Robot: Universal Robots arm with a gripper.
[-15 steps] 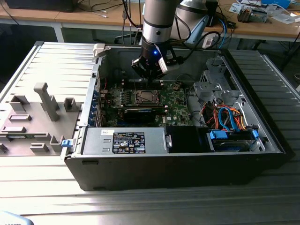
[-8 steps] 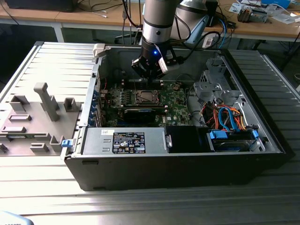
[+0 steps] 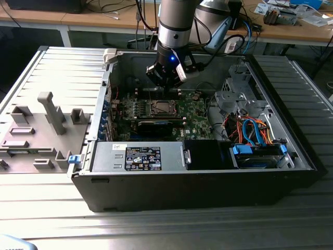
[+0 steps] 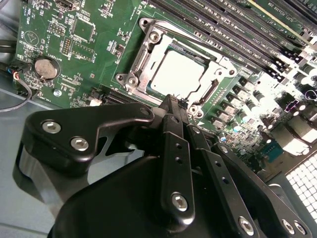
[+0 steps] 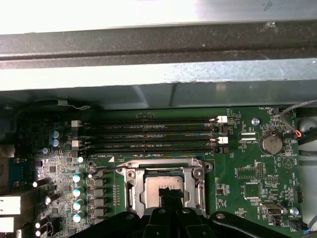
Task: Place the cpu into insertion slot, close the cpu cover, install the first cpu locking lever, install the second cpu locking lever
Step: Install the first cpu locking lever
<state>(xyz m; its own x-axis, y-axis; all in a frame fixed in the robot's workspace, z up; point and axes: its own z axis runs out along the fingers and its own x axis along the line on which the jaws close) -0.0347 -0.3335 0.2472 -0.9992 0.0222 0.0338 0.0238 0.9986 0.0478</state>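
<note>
Cpu [image 4: 177, 73] sits seated in your insertion slot [image 4: 148, 37], cpu cover [image 4: 214, 84] down; your tool [image 4: 174, 101] hovers just above, fingers pinched narrow, empty.

Silver-grey cpu [image 4: 180, 73] flat in insertion slot [image 4: 132, 79], cpu cover [image 4: 213, 88] down around it.

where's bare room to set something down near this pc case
Bare: the ribbed grey table beside the open black computer case, and in front of it. Crowded: the green motherboard under the black pincer, and the orange and blue cables.
</note>
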